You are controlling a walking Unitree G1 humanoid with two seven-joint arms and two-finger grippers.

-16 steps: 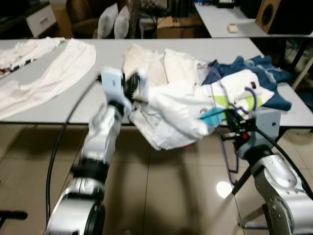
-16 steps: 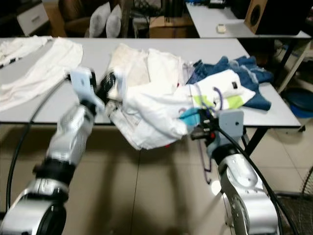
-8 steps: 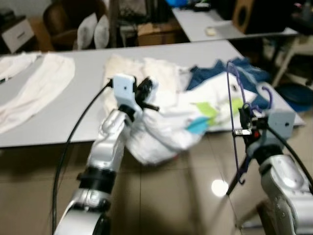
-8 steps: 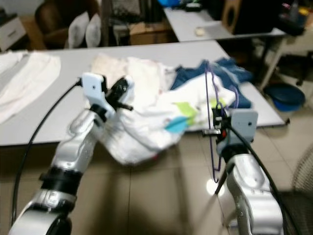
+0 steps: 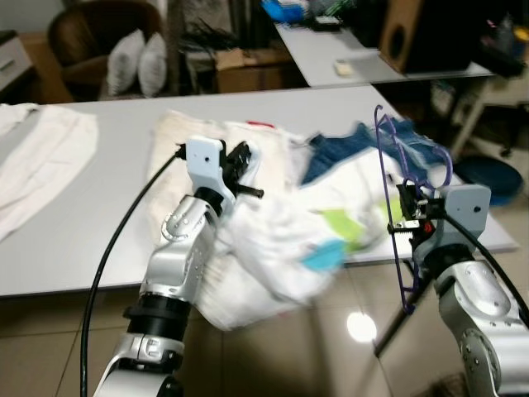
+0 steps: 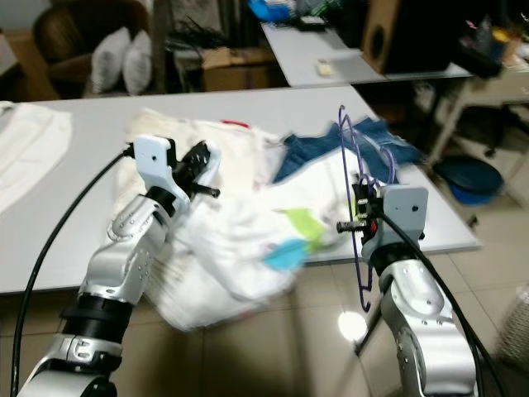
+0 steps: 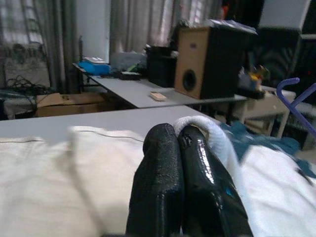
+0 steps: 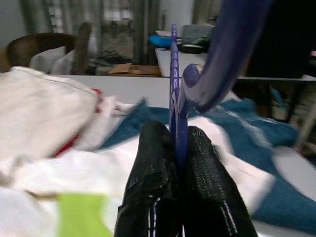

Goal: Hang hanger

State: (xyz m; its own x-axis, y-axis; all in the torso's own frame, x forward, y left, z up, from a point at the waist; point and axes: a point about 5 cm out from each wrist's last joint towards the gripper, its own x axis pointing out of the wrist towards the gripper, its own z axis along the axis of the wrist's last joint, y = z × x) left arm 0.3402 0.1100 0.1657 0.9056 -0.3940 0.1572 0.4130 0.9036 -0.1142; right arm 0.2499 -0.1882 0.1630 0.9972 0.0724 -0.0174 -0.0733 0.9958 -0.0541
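Off the near right corner of the table (image 5: 91, 240), the purple hanger (image 5: 393, 198) is up in the air, clear of the top and standing on edge. The right gripper (image 8: 175, 148) has both black fingers (image 8: 207, 163) pinched together on the thin wire, and in the right wrist view the hook curls up and away above the pinch point.

Over on the left, the left gripper (image 5: 241, 169) hovers above the front edge of the table with its fingers closed on a fold of the white garment (image 5: 273, 248). Part of that cloth sags off the front edge toward the floor. The blue jeans (image 6: 364, 141) lie further back near the right end, and a cream piece lies back around the middle.

Handling-wise, I'd guess the hanger is really light and kinda springy: thin wire or skinny plastic, so it'll flex and swing if moved fast. Probably a bit slick too, and with a pinch on one strand it could pivot in the grip. Holding it near the neck under the hook seems smartest, since that keeps the hook free to catch on a rail.

The garment is the opposite deal, soft and floppy, no shape of its own, and it looks likely to slide off the table.
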